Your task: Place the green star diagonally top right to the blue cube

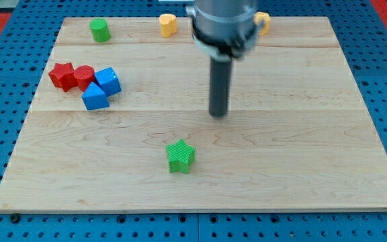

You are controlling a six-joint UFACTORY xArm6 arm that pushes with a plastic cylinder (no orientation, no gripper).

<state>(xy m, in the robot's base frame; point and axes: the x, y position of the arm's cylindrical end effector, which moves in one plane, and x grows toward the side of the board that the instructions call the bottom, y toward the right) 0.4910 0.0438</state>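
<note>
While my tip [218, 114] hung clear, up-right of the green star-shaped block [180, 156], which sat well apart from the blue cube block [107, 81], an off-centre shove risked spinning it astray; fingers: none fitted.

The board [301, 168] lay across most of the view. My tip [218, 114] stood near the board's middle, above and slightly to the view's right of the green star [180, 156], apart from it. The star sat toward the view's bottom, alone. At the view's left four blocks were clustered: the red star [62, 74] leftmost, the red cylinder [83, 76] touching it, the blue cube [107, 81] just right of that, and the blue triangular block [94, 97] below them, against the cube. Along the top edge stood the green cylinder [99, 29] at left, the yellow block [168, 25] nearer centre, and another yellow block [263, 22] partly hidden behind the arm.
</note>
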